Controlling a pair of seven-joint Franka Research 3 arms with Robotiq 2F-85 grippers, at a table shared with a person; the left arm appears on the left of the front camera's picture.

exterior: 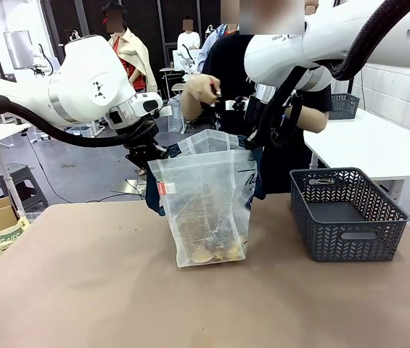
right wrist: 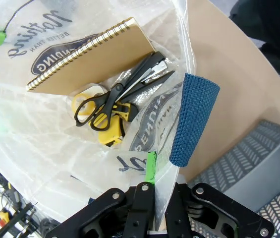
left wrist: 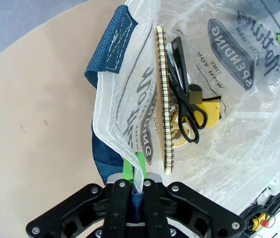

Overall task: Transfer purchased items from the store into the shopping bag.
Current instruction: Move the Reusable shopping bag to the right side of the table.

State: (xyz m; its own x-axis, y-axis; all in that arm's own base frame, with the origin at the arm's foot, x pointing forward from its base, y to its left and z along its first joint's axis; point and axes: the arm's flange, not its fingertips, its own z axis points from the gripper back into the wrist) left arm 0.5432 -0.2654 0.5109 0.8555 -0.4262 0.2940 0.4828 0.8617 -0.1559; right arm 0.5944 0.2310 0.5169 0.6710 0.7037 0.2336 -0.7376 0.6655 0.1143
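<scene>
- The bag is upright at the middle of the table, its mouth spread between the two arms. The basket is near it, to the right.
- The left gripper is clenched on the bag's rim, below a navy handle. The right gripper pinches the opposite rim.
- The navy print reads "Nothing" in script, "BETTER THAN", "SPENDING", "TIME" and "WITH YOU". The red label is too small to read.
- The items lie at the bag's bottom: a spiral notebook, black scissors and a yellow case.
</scene>
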